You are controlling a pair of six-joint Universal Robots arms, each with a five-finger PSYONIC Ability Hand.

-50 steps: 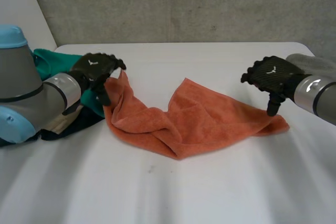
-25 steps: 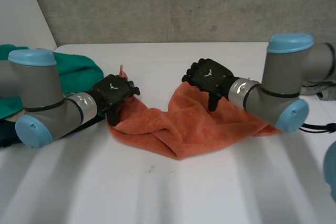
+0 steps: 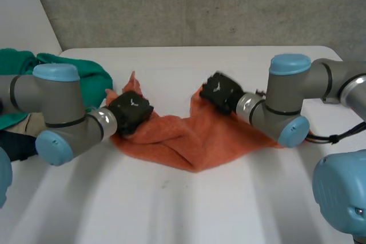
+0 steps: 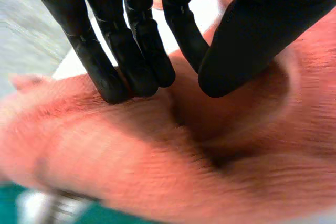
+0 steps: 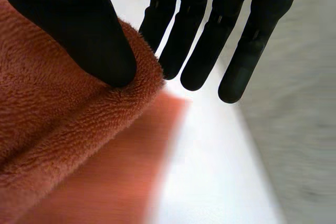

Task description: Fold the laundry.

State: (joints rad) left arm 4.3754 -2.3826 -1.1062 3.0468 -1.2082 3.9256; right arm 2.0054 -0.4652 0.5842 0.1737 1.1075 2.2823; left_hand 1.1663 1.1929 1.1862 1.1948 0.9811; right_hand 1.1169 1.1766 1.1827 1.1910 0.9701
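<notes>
Slippage is your main risk: the orange towel (image 3: 189,141) lies crumpled at the frame's centre on the desk (image 3: 171,210), and your left hand (image 3: 130,112), at its left end, is closing, straight fingers (image 4: 142,51) and thumb pinching into a fold of cloth. Your right hand (image 3: 220,91), on the towel's upper edge right of centre, is closing too, thumb on the hem and fingers over bare desk, so a shallow close could catch one layer or miss entirely.
</notes>
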